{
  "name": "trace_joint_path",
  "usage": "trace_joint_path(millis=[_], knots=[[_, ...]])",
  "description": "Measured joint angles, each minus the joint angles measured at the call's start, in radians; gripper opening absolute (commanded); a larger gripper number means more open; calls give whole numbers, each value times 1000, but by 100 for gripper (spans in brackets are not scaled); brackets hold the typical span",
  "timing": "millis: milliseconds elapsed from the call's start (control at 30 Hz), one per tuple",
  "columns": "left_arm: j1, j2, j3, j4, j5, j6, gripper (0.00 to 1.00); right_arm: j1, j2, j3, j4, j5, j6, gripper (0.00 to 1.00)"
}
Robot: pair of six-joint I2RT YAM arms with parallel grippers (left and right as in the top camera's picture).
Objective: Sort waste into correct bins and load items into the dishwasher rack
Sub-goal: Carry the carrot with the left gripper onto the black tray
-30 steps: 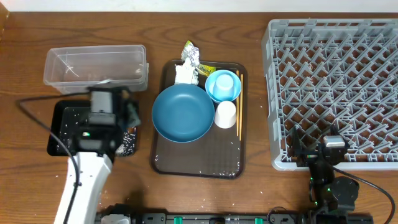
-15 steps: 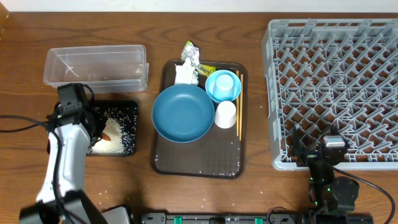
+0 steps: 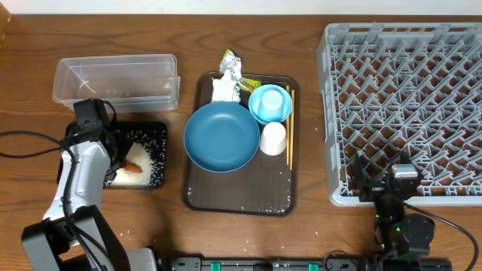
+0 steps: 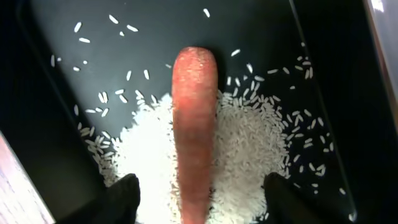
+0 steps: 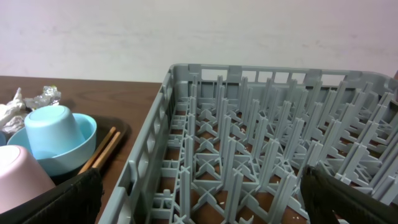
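Left hand (image 4: 200, 190) released, fingers (image 4: 124, 194) spread either side of the carrot (image 4: 194, 118), not touching it. Carrot lies on the rice heap (image 4: 249, 143) in the black bin (image 4: 261, 31), near-left of the worktop (image 3: 30, 30). Right hand (image 5: 199, 199) spread wide at near-right corner, facing the grey rack (image 5: 249, 124); clear tub (image 3: 113, 75) just behind the bin.

A dark brown wooden table (image 3: 226, 239) with a long, streaky grain fills nearly the whole overhead view. Along the top edge of that frame runs a thin pale strip (image 3: 151, 6), possibly the foot of a wall. In the upper left corner sits a lighter tan patch (image 3: 3, 22), too cropped to identify. In the right wrist view, a plain off-white wall (image 5: 186, 31) spans the upper part of the frame behind the table. The light is soft and even, without hard shadows.
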Motion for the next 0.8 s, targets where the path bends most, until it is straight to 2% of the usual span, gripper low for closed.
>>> trace_joint_path(millis=[300, 533, 700, 800], knots=[[0, -36, 0, -11, 31, 10, 75, 0, 0, 0, 0, 0, 0, 99], [13, -279, 6, -50, 87, 26, 76, 0, 0, 0, 0, 0, 0, 99], [126, -386, 10, -61, 100, 34, 86, 0, 0, 0, 0, 0, 0, 99], [232, -396, 11, -103, 101, 33, 88, 0, 0, 0, 0, 0, 0, 99]])
